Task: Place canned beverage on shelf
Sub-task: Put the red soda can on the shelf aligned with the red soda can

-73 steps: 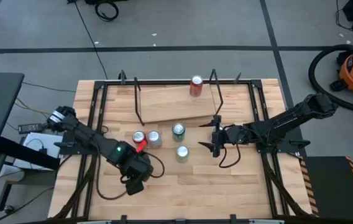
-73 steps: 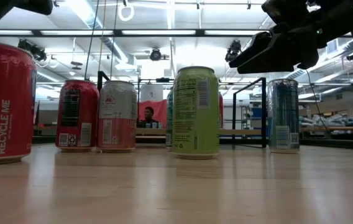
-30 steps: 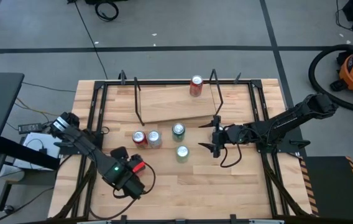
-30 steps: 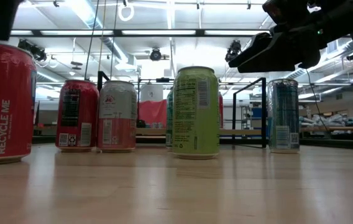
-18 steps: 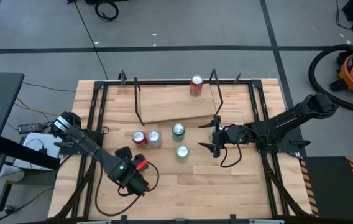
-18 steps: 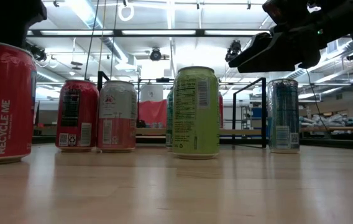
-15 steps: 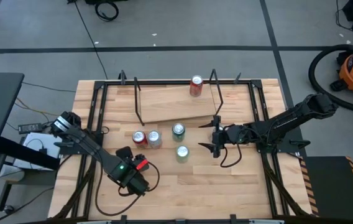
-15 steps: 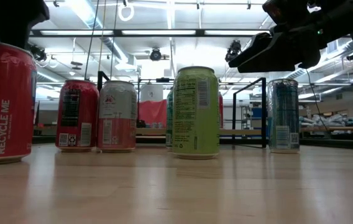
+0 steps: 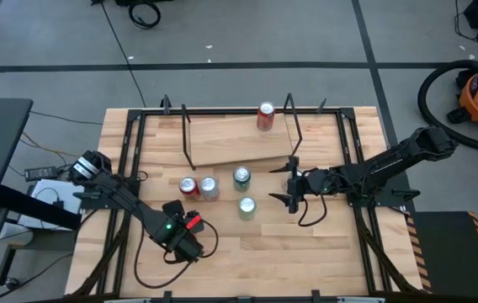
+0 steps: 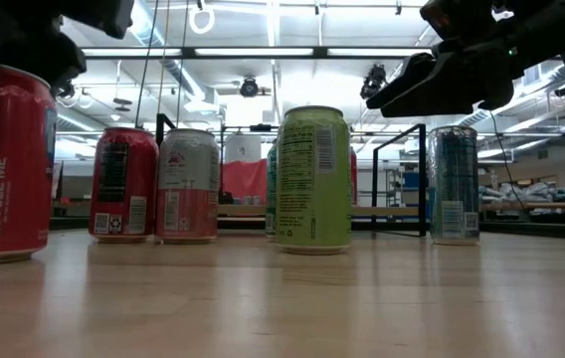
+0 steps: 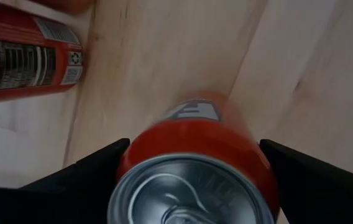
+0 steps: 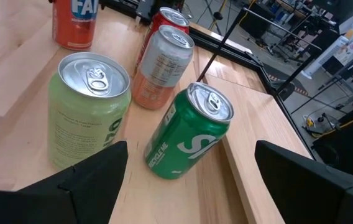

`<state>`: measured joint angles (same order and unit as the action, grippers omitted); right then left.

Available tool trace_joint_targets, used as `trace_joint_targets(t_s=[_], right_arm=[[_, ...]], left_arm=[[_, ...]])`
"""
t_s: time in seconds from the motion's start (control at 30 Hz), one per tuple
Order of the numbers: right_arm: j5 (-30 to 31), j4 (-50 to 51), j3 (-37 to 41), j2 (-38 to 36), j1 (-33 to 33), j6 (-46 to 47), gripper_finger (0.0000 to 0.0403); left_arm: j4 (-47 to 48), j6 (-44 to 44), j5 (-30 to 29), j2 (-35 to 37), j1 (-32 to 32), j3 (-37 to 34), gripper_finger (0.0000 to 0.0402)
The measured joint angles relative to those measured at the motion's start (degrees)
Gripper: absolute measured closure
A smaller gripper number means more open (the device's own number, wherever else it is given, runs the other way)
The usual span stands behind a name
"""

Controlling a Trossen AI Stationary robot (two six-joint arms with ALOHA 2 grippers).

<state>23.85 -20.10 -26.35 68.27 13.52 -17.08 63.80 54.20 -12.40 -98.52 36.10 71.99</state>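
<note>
While the left gripper (image 9: 190, 225) holds a red can (image 11: 196, 165), it must next carry it to the shelf (image 9: 235, 132) far ahead; the right gripper (image 9: 289, 187) waits, open wide.

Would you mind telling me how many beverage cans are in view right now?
7. One orange can stands on the shelf; four cluster mid-table: red, silver, dark green, light green. A sixth, red can, sits in the left pincer. A seventh, blue can is mostly hidden under the right gripper.
</note>
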Motion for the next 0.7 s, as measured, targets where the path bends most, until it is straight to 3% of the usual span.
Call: trace_joint_targets(t_s=[0.23,0.57,0.7], right_arm=[[-0.01,0.02,0.0,0.0,0.0,0.02,0.0039],[-0.01,0.28,0.0,0.02,0.0,0.42,0.0039],[-0.01,0.27,0.0,0.02,0.0,0.42,0.0039]], left_arm=[[-0.9,-1.88,0.11,0.0,0.0,-1.16,0.0039],[-0.63,-8.17,0.09,0.02,0.08,-1.14,0.0075],[-0.48,-6.4,0.47,0.04,-1.04,-1.06,0.0076]])
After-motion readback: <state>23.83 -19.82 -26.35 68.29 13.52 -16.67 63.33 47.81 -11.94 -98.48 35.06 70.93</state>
